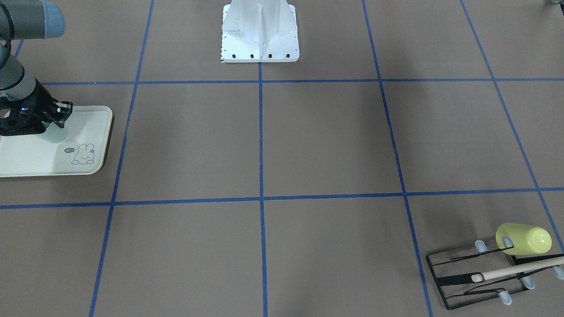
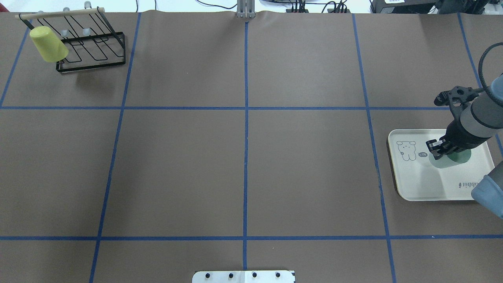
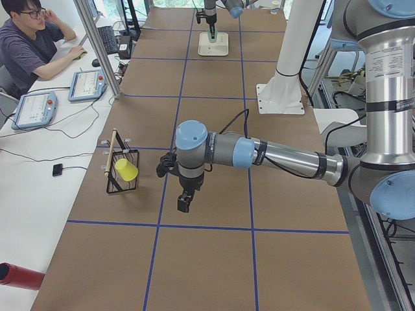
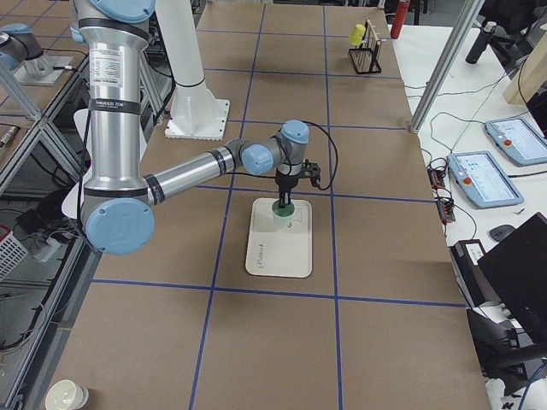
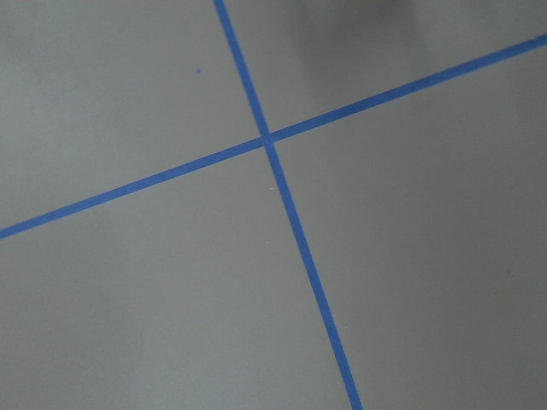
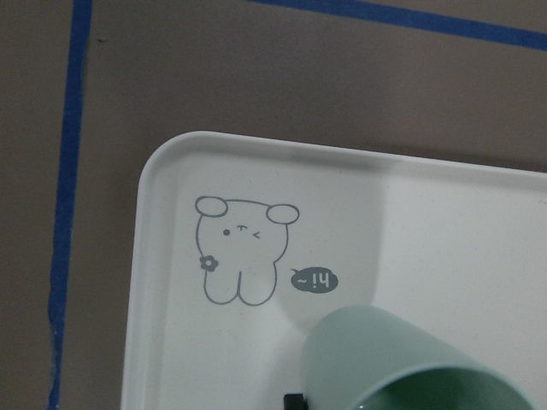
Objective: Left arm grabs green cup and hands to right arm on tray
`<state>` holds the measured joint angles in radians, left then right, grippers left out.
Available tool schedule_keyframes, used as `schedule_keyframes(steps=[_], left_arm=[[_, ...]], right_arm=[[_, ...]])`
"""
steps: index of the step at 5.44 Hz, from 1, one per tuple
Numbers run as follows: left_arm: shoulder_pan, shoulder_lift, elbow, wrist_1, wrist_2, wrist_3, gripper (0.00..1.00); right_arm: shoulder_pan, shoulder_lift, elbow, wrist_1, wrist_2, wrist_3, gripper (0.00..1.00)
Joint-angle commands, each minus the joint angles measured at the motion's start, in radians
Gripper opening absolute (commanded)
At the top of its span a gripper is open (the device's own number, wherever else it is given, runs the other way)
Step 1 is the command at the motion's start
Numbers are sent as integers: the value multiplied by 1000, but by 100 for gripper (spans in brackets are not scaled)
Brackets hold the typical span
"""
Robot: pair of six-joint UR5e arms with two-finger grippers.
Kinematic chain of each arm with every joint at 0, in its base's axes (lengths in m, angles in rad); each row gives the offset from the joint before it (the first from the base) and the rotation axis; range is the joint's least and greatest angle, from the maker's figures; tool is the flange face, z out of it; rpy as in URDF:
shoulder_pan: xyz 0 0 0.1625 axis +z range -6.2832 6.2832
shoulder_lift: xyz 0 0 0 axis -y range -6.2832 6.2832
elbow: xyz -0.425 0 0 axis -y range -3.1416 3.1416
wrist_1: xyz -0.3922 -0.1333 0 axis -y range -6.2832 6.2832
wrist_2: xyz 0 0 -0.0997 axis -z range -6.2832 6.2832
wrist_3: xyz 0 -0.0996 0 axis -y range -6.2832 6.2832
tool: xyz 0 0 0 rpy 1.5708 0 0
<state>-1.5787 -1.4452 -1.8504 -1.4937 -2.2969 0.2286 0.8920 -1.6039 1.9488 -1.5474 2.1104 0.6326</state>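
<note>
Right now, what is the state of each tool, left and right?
Left tool: empty; whether it is open or closed cannot be told.
Right tool: closed on the pale mint-green plastic cup, over the cream rectangular tray.

Brown tabletop [image 2: 177, 165] (blue tape grid [image 2: 245, 157]), white desk [image 3: 19, 214] alongside.

The table [image 2: 177, 169] is dull brown, gridded with blue tape lines [image 2: 246, 157]. At three o'clock in the overhead view, the tray [image 2: 416, 184] is cream with a grey outline bunny [image 6: 241, 252] and a dark "hi~" bubble, and the green cup [image 6: 402, 359] is pale mint. At ten o'clock are a yellow-green cup [image 2: 49, 44] and a black wire rack [image 2: 94, 59]; the left arm [image 3: 285, 155] and right arm [image 4: 184, 175] are grey with pale blue joint caps.
</note>
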Motion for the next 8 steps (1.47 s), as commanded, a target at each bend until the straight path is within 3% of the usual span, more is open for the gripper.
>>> schedule_keyframes(steps=[1, 2, 3, 4, 6, 8], left_arm=[[-17, 0, 14, 0, -50, 0, 100], [-18, -3, 14, 0, -50, 0, 100], [-17, -6, 17, 0, -49, 0, 100], [-17, -6, 17, 0, -49, -2, 100], [-17, -6, 19, 1, -50, -5, 100], [-18, 11, 66, -43, -52, 3, 100]], right_arm=[[-13, 5, -17, 9, -53, 2, 0], [-18, 12, -28, 12, -52, -2, 0], [-27, 30, -49, 19, -55, -22, 55], [-25, 38, -51, 20, -72, -43, 99], [52, 36, 4, -8, -52, -69, 100], [237, 61, 45, -179, 9, -356, 100]])
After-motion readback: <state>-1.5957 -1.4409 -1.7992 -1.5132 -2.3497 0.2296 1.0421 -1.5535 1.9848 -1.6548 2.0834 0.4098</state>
